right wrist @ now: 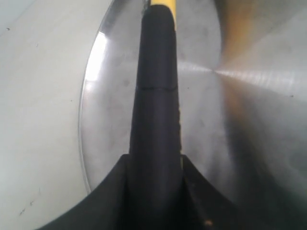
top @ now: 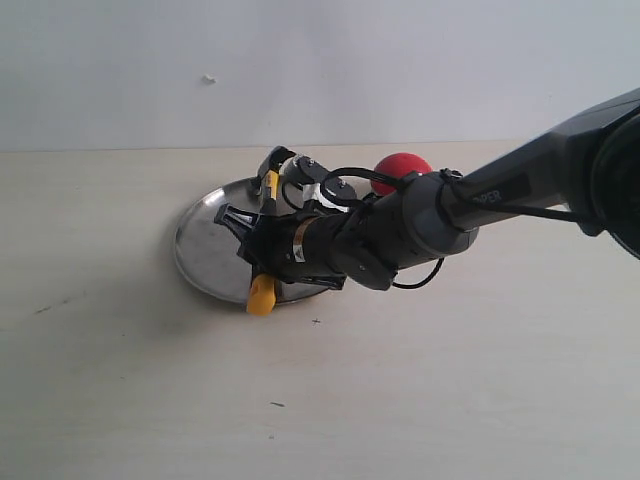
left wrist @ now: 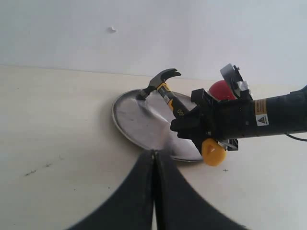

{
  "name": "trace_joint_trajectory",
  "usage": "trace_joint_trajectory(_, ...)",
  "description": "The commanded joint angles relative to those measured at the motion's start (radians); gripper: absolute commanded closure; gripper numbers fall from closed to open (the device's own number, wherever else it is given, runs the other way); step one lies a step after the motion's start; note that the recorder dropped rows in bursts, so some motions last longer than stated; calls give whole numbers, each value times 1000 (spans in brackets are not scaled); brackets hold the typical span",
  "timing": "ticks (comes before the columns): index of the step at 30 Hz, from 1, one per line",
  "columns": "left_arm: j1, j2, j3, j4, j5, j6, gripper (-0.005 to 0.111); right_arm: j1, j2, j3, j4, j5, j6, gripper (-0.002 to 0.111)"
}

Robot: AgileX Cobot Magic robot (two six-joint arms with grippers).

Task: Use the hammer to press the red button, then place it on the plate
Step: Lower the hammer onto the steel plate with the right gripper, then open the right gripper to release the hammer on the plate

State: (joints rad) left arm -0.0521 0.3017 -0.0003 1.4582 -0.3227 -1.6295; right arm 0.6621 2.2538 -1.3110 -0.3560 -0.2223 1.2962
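Only half the red button (top: 400,164) shows; right fingers (right wrist: 103,208) clamp the hammer (left wrist: 160,79) over the plate (left wrist: 133,120), left fingers (left wrist: 128,203) closed.

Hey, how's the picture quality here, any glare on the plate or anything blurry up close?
Right wrist view: the plate shows streaky sheen with a white glare band along its rim, and the hammer, very close, looks soft. Left wrist view: the shut left hand is a dark blurred wedge in front, plate and hammer beyond sharper. Exterior view: even, soft light, only faint shadows.

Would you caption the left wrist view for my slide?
Right gripper holds the hammer over the plate, red button behind.
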Motion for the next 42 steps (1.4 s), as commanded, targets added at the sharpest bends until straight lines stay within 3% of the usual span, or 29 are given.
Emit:
trace_joint_trajectory(1,-8,2,0,2,-2,0,107,0,-15,-14,-25,-59,-9,81)
trace_joint_trajectory(8,-8,2,0,2,-2,0,107,0,-15,-14,-25,-15,13,65)
trace_joint_trajectory(23,-8,2,0,2,-2,0,107,0,-35,-14,-21,154,15,42)
trace_joint_trajectory(27,-8,2,0,2,-2,0,107,0,-78,-14,-28,257,0,41)
trace_joint_trajectory(33,-8,2,0,2,-2,0,107,0,-180,-14,-25,426,-112,41)
trace_joint_trajectory(37,-8,2,0,2,-2,0,107,0,-284,-12,110,622,-424,41)
trace_joint_trajectory(42,-8,2,0,2,-2,0,107,16,-398,-12,101,913,-663,42)
